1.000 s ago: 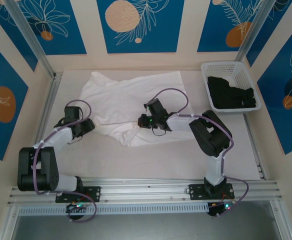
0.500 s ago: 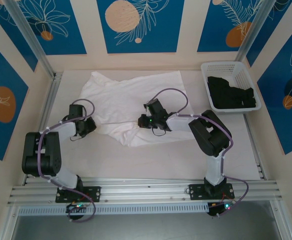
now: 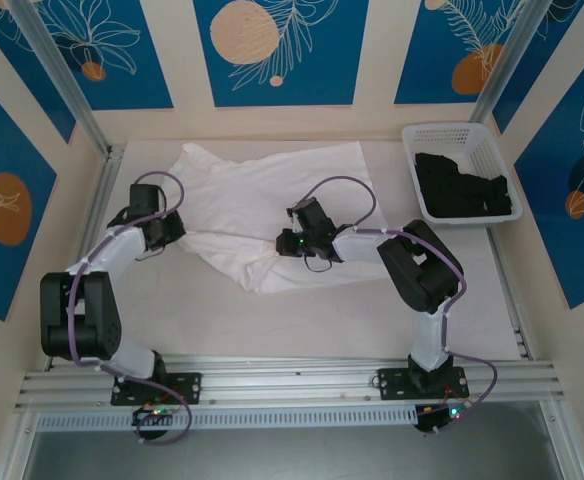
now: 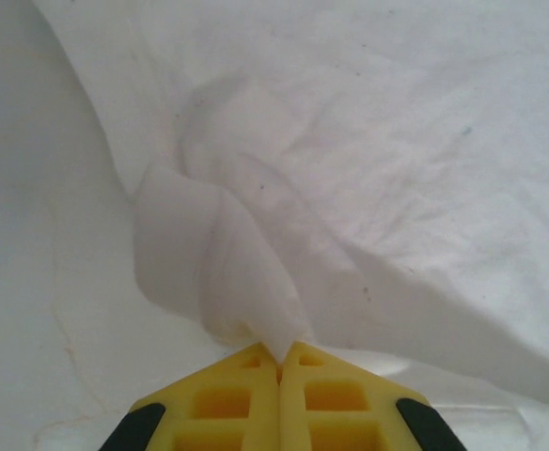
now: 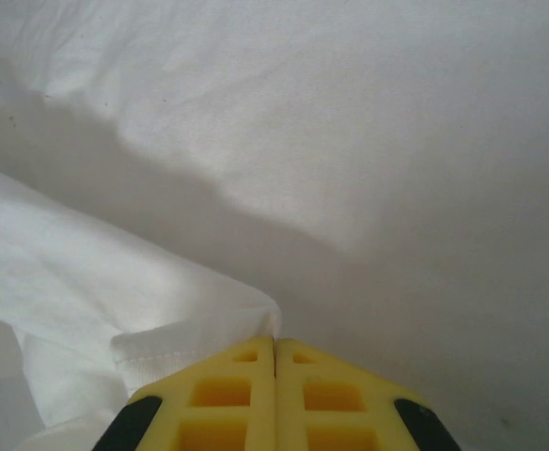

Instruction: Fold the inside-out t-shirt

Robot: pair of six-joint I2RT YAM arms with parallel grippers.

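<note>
Inside-out t-shirt (image 3: 262, 185) (image 4: 397, 141) (image 5: 350, 113): lying crumpled over the far-centre of the table (image 3: 302, 320), unfolded, near edge trailing to a point between the two arms.

Left gripper (image 3: 172, 228) (image 4: 279, 352): at the shirt's left edge. Jaws pressed together on a gathered twist of cloth that rises straight out of the fingertips in the wrist view. A second ago sat nearer and with jaws partly spread; since then moved a little toward the far side and clamped.

Right gripper (image 3: 286, 240) (image 5: 274, 343): at the near-centre of the shirt, jaws pinching a hemmed edge, same place and same grip throughout the last second.

Meaning, as a judgement: both jaws now closed on cloth, but grasping stage looks unfinished; letting go and re-taking of the right hold probably next. No fold made yet, so early in the task. Left hold is a bunch rather than a clean edge, so may drag several layers together.

White basket (image 3: 457, 135) at far right holding a black garment (image 3: 462, 190), well apart from the shirt.
</note>
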